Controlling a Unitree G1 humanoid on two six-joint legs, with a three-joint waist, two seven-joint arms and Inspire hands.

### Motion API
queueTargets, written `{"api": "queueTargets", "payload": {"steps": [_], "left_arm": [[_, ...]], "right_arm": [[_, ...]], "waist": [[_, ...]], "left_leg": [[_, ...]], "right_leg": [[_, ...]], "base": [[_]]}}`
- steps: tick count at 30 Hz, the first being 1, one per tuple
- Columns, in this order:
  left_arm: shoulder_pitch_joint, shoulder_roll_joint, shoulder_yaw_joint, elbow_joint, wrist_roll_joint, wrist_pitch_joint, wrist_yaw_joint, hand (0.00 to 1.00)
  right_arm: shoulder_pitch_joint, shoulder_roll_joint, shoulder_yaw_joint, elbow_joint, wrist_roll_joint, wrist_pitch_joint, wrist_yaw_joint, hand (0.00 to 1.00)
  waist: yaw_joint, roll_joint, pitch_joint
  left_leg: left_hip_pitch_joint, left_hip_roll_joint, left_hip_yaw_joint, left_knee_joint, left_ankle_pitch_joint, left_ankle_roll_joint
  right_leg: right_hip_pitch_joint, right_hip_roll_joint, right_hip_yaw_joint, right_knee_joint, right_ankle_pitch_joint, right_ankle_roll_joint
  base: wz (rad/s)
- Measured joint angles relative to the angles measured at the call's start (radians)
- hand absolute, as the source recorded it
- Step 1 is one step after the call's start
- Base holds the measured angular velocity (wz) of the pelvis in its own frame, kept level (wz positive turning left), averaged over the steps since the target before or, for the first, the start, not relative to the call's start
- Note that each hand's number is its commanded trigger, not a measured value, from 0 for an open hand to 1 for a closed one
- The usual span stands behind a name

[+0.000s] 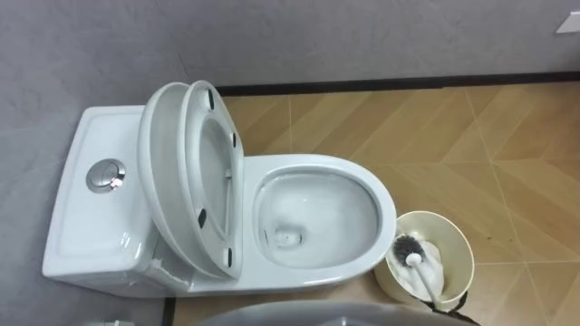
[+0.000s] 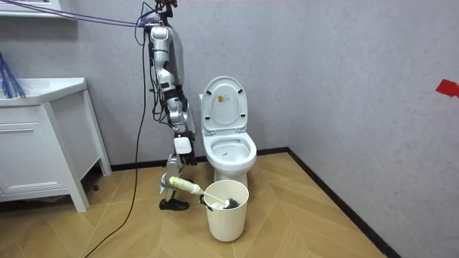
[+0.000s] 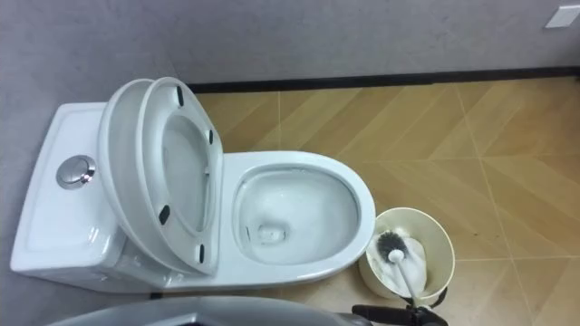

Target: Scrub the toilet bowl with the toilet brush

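Observation:
The white toilet (image 1: 385,204) lies before me with its tank to my left. Its seat (image 1: 216,186) and lid (image 1: 163,172) are raised, and a little water sits in the open bowl. The toilet brush (image 1: 410,248) rests with its head in a cream bucket (image 1: 460,243) on the floor just right of the bowl, with its white handle slanting towards me. In the room view I stand beside the toilet (image 2: 229,154) on the room view's left. My right hand (image 2: 183,146) hangs above the outer end of the brush handle (image 2: 183,188), which leans out of the bucket (image 2: 228,215).
A round chrome flush button (image 1: 105,175) sits on the tank top. Grey wall with a dark skirting runs behind the toilet, and wooden floor stretches to my right. A white vanity cabinet (image 2: 43,143) stands at the room view's left.

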Motion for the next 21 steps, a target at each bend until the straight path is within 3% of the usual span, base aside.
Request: {"api": "queueTargets", "payload": {"steps": [3,10,21], "left_arm": [[0.000,0.000,0.002,-0.006,0.000,-0.018,0.027,0.00],[0.000,0.000,0.000,-0.018,-0.001,-0.058,0.080,0.00],[-0.005,0.001,-0.025,-0.019,-0.001,-0.102,0.117,0.00]], "right_arm": [[0.000,0.001,0.001,-0.001,-0.004,-0.008,-0.002,0.00],[0.003,0.001,0.009,-0.002,-0.061,-0.013,-0.042,0.00],[0.028,0.007,0.041,-0.065,-0.150,-0.022,-0.086,0.00]], "waist": [[0.002,-0.010,-0.0007],[-0.005,-0.022,0.0072],[0.004,-0.020,0.0083]], "left_leg": [[0.003,-0.001,0.003,0.003,0.000,0.000],[0.007,0.001,0.024,0.002,-0.001,-0.001],[0.003,0.013,0.028,-0.005,-0.018,-0.003]], "right_leg": [[0.002,0.005,0.008,-0.001,0.000,-0.001],[0.002,0.006,0.017,-0.002,0.000,-0.002],[-0.022,0.019,0.042,0.021,0.001,-0.002]], "base": [[-0.04],[-0.04],[-0.04]]}}
